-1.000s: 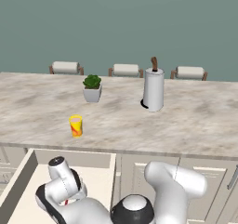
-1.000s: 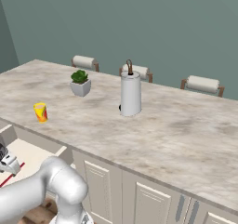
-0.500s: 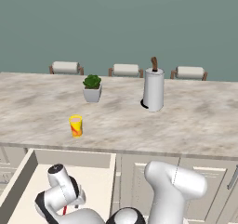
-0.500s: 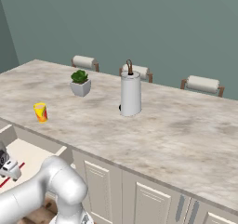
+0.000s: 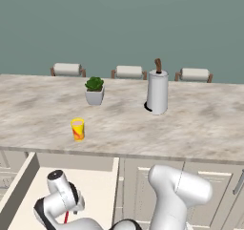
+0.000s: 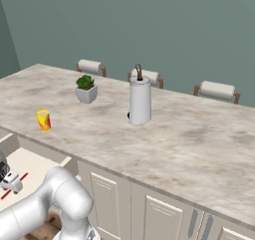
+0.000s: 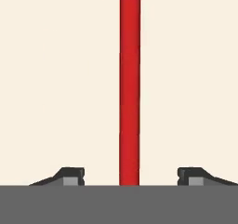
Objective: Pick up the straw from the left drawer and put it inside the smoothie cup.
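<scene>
The straw (image 7: 129, 79) is a thin red stick lying flat on the pale bottom of the left drawer (image 5: 102, 186), which is pulled out under the counter. In the hand view it runs straight up the middle between my two fingertips (image 7: 69, 175), with a gap on each side. My gripper (image 7: 130, 176) is open and hangs low in the drawer, straddling the straw. A short red piece of the straw (image 5: 66, 217) shows below my hand, and another piece (image 6: 15, 185) beside my gripper (image 6: 9, 180). The smoothie cup (image 5: 77, 129) (image 6: 43, 120) stands upright on the counter near its front edge.
A white pot with a green plant (image 5: 94, 90) and a white paper towel holder (image 5: 157, 91) stand further back on the marble counter (image 5: 200, 124). Three chair backs show behind it. Shut cabinet fronts (image 6: 159, 219) run to the right of the drawer.
My hand has sunk lower into the drawer, down over the straw. The cup and the other things on the counter have not moved.
</scene>
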